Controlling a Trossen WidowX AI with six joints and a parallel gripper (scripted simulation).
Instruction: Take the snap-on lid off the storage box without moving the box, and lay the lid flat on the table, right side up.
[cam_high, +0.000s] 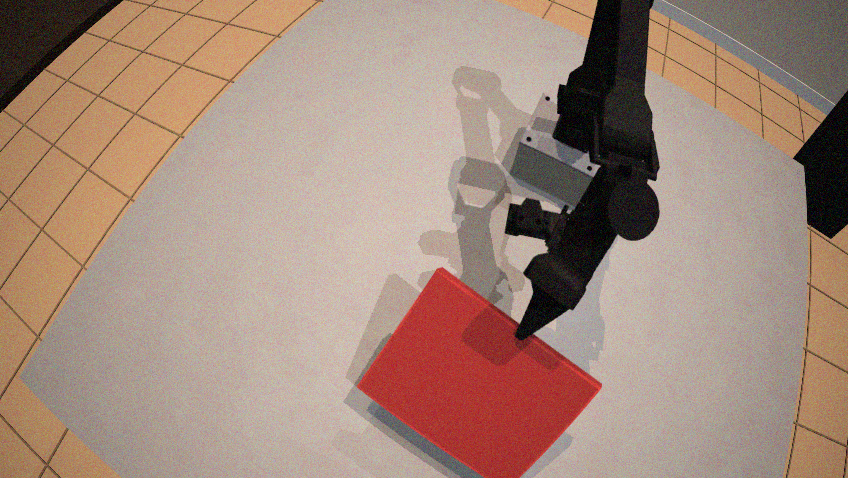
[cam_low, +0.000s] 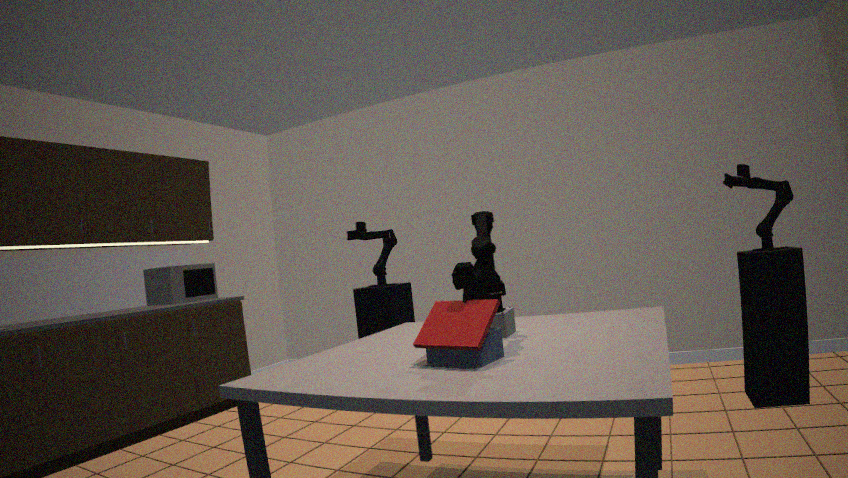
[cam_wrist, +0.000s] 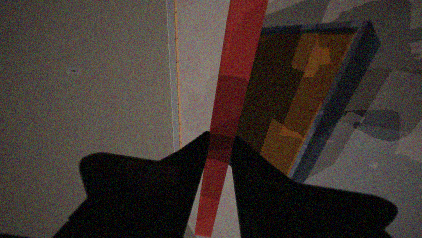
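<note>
The red lid is tilted steeply, its edge on the arm's side raised and its far edge low over the box. My gripper is shut on the raised edge of the lid, near the middle of that edge. The dark blue box stands on the table below the lid. Its open inside shows orange-brown in the wrist view. Whether the low edge of the lid touches the box cannot be told. The lid hides most of the box in the top view.
The arm's grey base block stands on the table behind the box. Two other arms stand on black pedestals beyond the table. A counter with a microwave is at the left.
</note>
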